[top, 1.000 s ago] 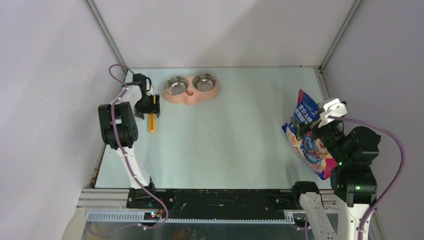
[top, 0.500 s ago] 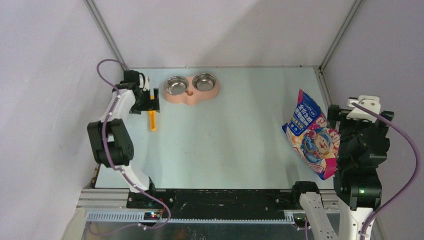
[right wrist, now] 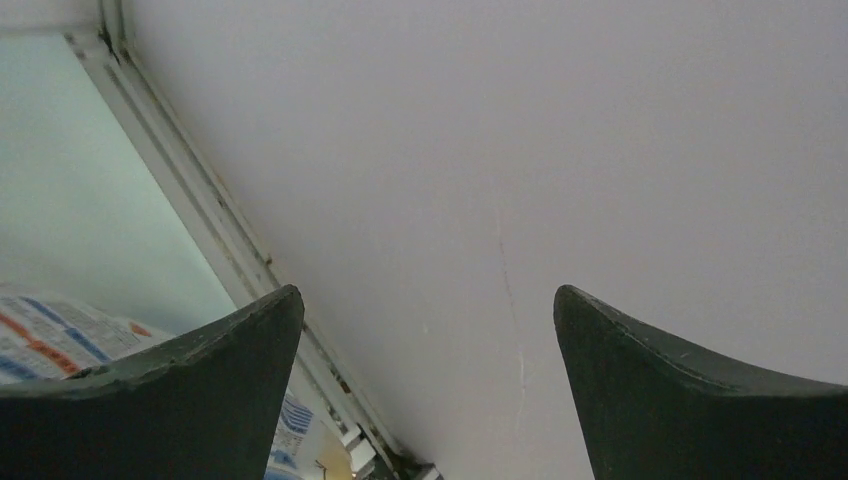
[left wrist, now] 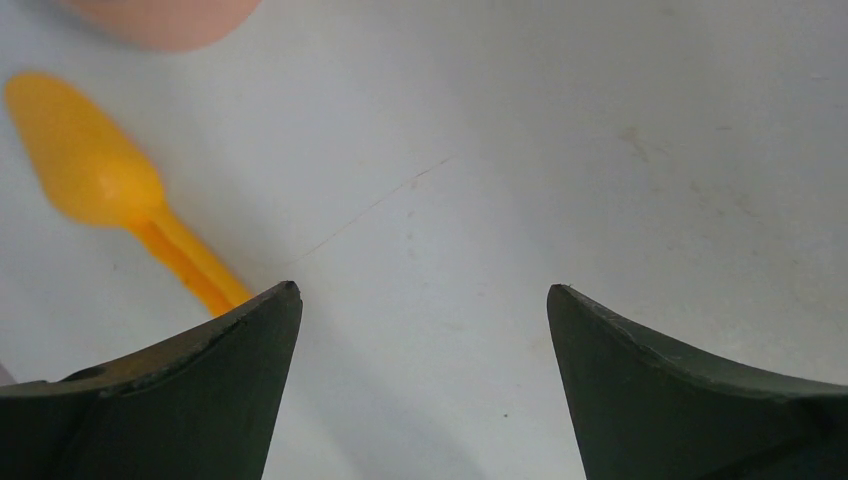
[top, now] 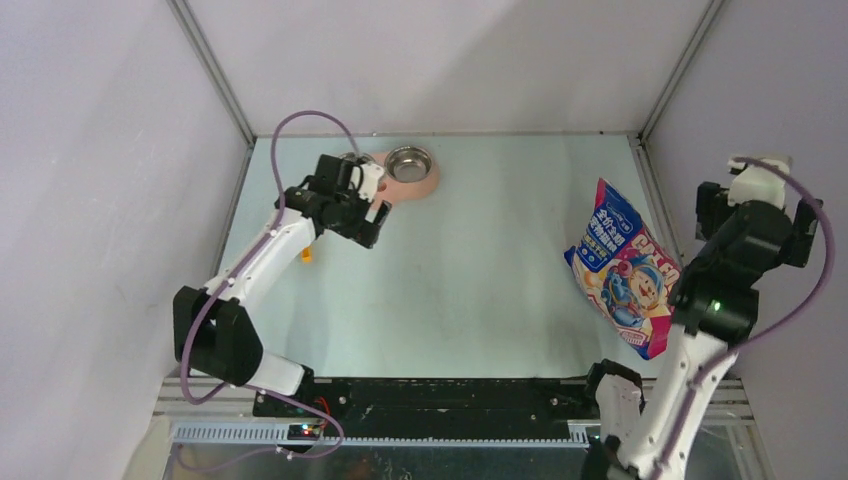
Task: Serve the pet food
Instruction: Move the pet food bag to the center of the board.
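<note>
The blue, pink and white cat food bag [top: 625, 265] stands tilted at the right side of the table, and its corner shows in the right wrist view [right wrist: 50, 335]. No kibble is visible. My left gripper [top: 368, 212] is open and empty, hovering just in front of the pink twin-bowl feeder [top: 410, 172] and hiding its left bowl. In the left wrist view the open left gripper [left wrist: 423, 290] is over bare table, with the yellow scoop [left wrist: 95, 180] lying to its left. My right gripper [top: 765, 210] is raised to the right of the bag, open and empty, facing the side wall [right wrist: 428, 290].
An edge of the feeder [left wrist: 160, 15] shows at the top left of the left wrist view. A tip of the scoop [top: 306, 253] shows beside the left arm. Metal frame rails [right wrist: 210, 220] run along the table's right edge by the wall.
My left gripper moved right, away from the scoop, to in front of the feeder. My right gripper moved away from the bag and turned toward the right wall. The bag stayed put.
</note>
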Available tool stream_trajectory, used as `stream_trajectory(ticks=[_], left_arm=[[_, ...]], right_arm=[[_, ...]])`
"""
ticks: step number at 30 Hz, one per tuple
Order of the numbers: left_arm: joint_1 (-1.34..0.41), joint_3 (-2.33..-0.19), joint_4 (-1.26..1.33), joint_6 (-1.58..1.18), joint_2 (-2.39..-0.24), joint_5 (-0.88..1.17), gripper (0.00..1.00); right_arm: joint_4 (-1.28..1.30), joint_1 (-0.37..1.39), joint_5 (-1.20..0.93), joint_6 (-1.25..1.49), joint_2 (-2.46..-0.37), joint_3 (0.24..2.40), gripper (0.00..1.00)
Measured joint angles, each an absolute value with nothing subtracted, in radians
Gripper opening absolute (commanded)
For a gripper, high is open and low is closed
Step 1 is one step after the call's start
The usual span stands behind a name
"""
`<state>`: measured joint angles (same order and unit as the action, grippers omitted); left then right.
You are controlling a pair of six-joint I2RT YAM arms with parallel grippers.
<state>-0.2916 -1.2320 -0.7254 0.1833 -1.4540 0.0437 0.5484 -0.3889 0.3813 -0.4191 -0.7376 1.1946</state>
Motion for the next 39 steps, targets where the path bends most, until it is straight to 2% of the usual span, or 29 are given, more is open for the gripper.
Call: stream_trajectory(ticks=[5,11,13,20,28,39], left_arm=[[-0.431,-1.241,-0.738,0.231,-1.434,0.027,1.00],[-0.576,-1.353,-0.776,0.263,-1.464,0.002,1.00],[-0.617,-1.408,-0.783,0.264,-1.496,-0.008,1.00],[-0.727,-1.624,-0.812,0.261,-1.690,-0.016,1.00],[-0.764,-1.895,-0.893,0.233,-1.942,0.104,1.00],[-0.825,-2.037,-0.920,0.215,-2.109,0.281,1.00]], right_arm=[[0.599,-0.663,0.081,-0.414,-0.916,1.230,0.85],[0.706,-0.781,-0.165,-0.474,-1.029,1.230,0.71],[0.717,-0.802,-0.208,-0.499,-1.039,1.229,0.70],[0.724,-0.876,-0.298,-0.598,-1.094,1.184,0.68],[0.686,-0.913,-0.318,-0.669,-1.162,1.016,0.68],[0.556,-0.929,-0.290,-0.687,-1.310,0.925,0.66]])
